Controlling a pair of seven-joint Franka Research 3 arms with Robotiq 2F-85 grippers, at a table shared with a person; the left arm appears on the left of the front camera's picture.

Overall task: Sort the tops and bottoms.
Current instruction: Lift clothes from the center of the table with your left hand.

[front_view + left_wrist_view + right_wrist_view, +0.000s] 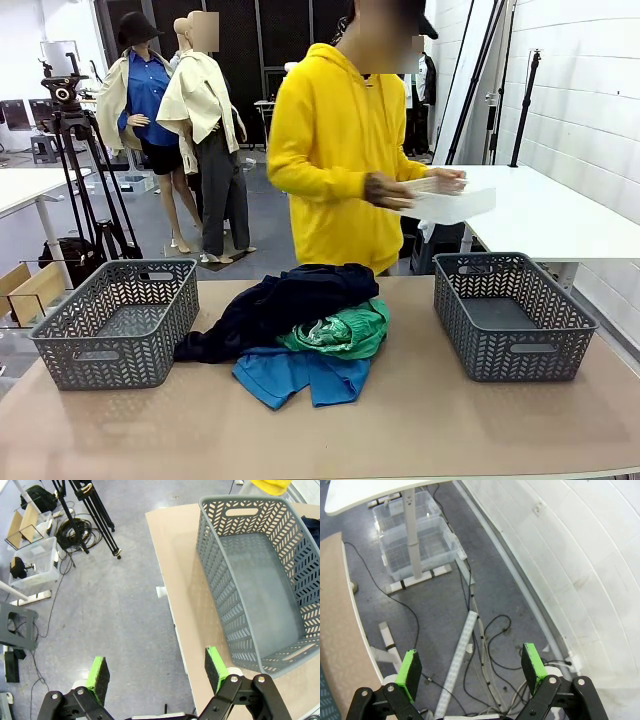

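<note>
In the middle of the table, the green shirt lies on the blue shorts, touching the dark navy garment. My left pincer hangs wide open near the left basket. My right pincer gapes empty over the floor.

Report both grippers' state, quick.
Left gripper: open, holding nothing.
Right gripper: open, holding nothing.
</note>
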